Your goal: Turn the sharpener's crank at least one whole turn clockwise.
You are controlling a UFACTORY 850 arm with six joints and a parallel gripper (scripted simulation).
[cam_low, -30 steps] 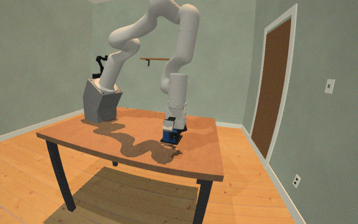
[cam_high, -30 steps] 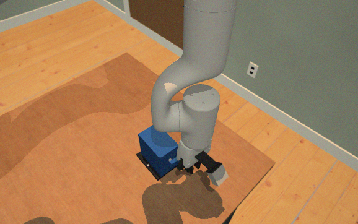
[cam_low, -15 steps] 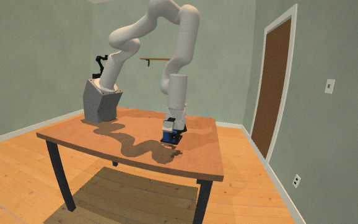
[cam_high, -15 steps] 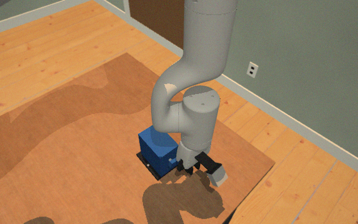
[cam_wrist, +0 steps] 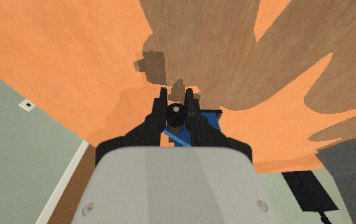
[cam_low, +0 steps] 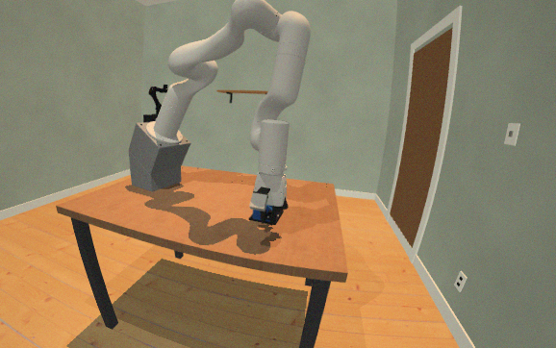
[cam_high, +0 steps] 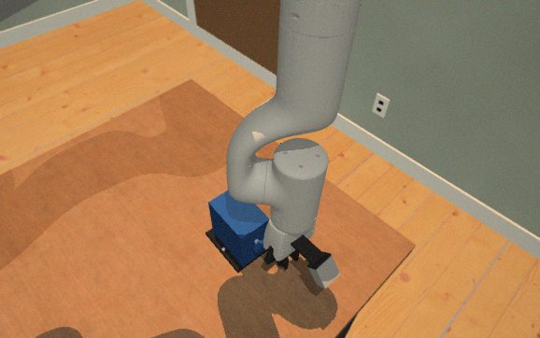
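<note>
The blue pencil sharpener [cam_high: 238,229] stands on its black base on the wooden table; it also shows in the exterior view [cam_low: 262,214]. My gripper [cam_wrist: 176,96] points down beside the sharpener's crank end, low over the table. Its black fingers are shut on the dark round crank knob [cam_wrist: 175,114], seen end-on between them in the wrist view. In the top view the fingers [cam_high: 278,258] hang close to the table at the sharpener's right side, and the knob itself is hidden by them. Part of the blue body [cam_wrist: 182,134] shows behind the knob.
The arm's grey pedestal [cam_low: 155,161] stands at the table's far left corner. The table's near edge [cam_low: 202,252] and right edge are not far from the sharpener. A small wall shelf [cam_low: 241,92] hangs behind the arm.
</note>
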